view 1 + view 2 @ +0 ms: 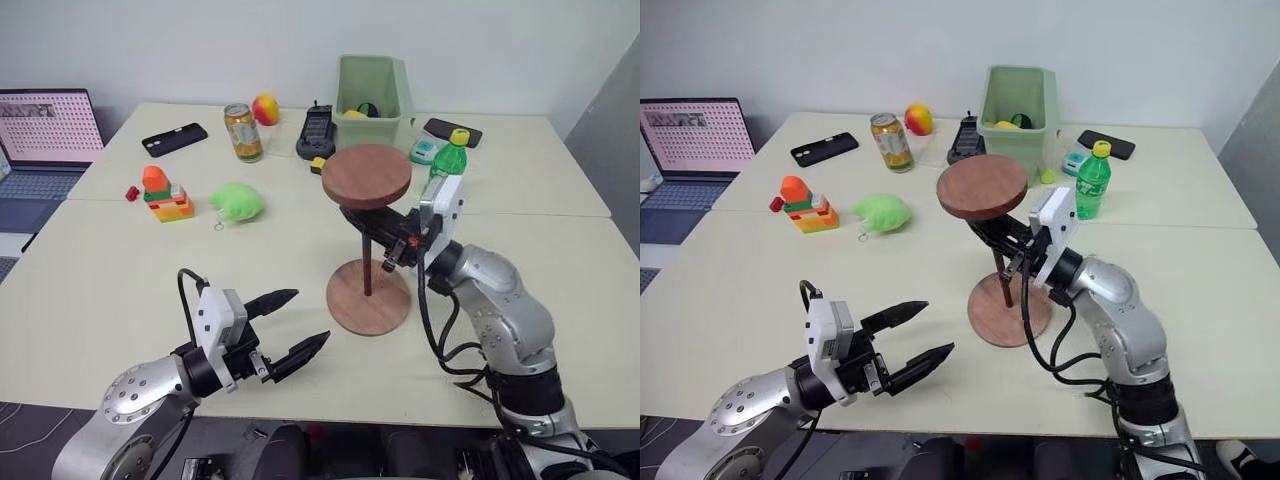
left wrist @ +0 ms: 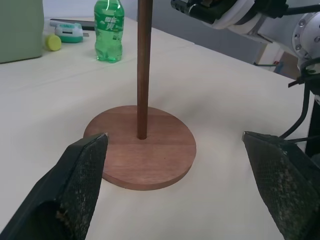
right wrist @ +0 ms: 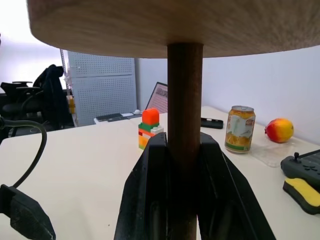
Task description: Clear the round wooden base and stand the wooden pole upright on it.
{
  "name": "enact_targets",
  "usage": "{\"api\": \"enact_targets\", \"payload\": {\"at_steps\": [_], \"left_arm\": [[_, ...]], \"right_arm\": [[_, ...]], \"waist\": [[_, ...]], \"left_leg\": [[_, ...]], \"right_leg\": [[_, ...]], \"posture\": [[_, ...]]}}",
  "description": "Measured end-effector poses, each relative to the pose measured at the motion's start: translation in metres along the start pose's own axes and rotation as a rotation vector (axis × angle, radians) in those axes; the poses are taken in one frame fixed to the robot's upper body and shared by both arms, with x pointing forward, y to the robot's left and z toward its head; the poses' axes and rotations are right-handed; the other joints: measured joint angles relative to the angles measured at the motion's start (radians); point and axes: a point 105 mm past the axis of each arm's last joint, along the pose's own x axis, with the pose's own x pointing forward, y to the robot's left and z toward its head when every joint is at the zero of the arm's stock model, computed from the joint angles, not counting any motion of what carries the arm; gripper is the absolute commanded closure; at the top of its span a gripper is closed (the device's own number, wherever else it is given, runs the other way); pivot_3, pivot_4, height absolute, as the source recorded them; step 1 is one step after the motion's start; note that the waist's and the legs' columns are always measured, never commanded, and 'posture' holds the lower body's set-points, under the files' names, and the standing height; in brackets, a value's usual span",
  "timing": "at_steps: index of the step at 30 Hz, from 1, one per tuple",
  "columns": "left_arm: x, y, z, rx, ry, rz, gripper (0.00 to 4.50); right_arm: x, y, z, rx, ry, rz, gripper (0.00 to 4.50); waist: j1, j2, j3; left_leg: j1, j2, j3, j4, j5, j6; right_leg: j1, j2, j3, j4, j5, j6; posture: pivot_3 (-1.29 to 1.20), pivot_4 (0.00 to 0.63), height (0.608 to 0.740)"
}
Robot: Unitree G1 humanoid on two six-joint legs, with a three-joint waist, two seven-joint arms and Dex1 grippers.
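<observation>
The round wooden base [image 1: 385, 308] lies flat near the table's front, right of centre. The wooden pole [image 1: 367, 265] stands upright in the hole at the base's middle, its fixed disc [image 1: 366, 175] on top. My right gripper [image 1: 368, 228] is shut on the pole just under that disc; the right wrist view shows both fingers [image 3: 150, 195] pressed against the rod [image 3: 184, 135]. My left gripper [image 1: 298, 322] hovers open to the left of the base, with nothing between its fingers. The left wrist view shows the base [image 2: 160, 160] and pole [image 2: 144, 65] ahead between the spread fingers [image 2: 75, 195].
A green bin [image 1: 373, 100], green bottle [image 1: 449, 160], can [image 1: 243, 132], fruit [image 1: 265, 108], black phone [image 1: 175, 139], black handset [image 1: 317, 131], green plush [image 1: 237, 202] and toy-brick figure [image 1: 165, 195] stand farther back. A laptop [image 1: 45, 135] is at far left.
</observation>
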Motion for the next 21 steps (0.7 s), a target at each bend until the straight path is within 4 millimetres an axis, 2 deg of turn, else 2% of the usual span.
{"api": "enact_targets", "payload": {"at_steps": [4, 9, 16, 19, 21], "left_arm": [[0.000, -0.001, -0.001, -0.003, 0.002, -0.002, 0.00], [-0.002, -0.002, -0.004, -0.009, 0.013, -0.006, 0.00], [-0.002, -0.002, -0.001, 0.011, 0.011, -0.014, 0.00], [-0.001, -0.001, 0.000, 0.017, 0.010, -0.021, 0.00], [-0.001, -0.001, -0.001, 0.018, 0.010, -0.026, 0.00]], "right_arm": [[-0.006, 0.004, -0.004, -0.016, -0.017, -0.014, 4.24], [-0.018, 0.007, -0.016, -0.001, 0.013, -0.035, 4.24], [-0.017, 0.004, -0.023, 0.034, 0.081, -0.058, 4.24], [-0.018, 0.003, -0.028, 0.037, 0.122, -0.061, 4.24], [-0.018, 0.003, -0.031, 0.041, 0.142, -0.063, 4.24]], "waist": [[0.000, 0.000, 0.000], [0.000, 0.001, -0.003], [0.000, 0.001, -0.022], [0.001, 0.004, -0.027], [0.001, -0.001, -0.031]], "left_leg": [[0.003, 0.000, 0.000, -0.002, 0.000, 0.000], [0.017, 0.000, 0.002, -0.012, 0.000, 0.000], [0.020, 0.000, 0.000, -0.014, 0.000, 0.000], [0.030, 0.000, 0.000, -0.017, -0.001, 0.000], [0.038, 0.000, 0.001, -0.023, -0.001, 0.000]], "right_leg": [[0.003, 0.000, 0.000, -0.002, 0.000, 0.000], [0.016, 0.000, 0.001, -0.009, 0.000, 0.000], [0.021, 0.000, 0.000, -0.015, 0.000, 0.000], [0.031, 0.000, -0.001, -0.020, -0.002, -0.002], [0.035, -0.001, 0.000, -0.022, -0.004, -0.003]], "posture": [[0.00, 0.150, 0.740], [0.00, 0.150, 0.740], [0.00, 0.150, 0.740], [0.00, 0.150, 0.740], [0.00, 0.150, 0.740]]}}
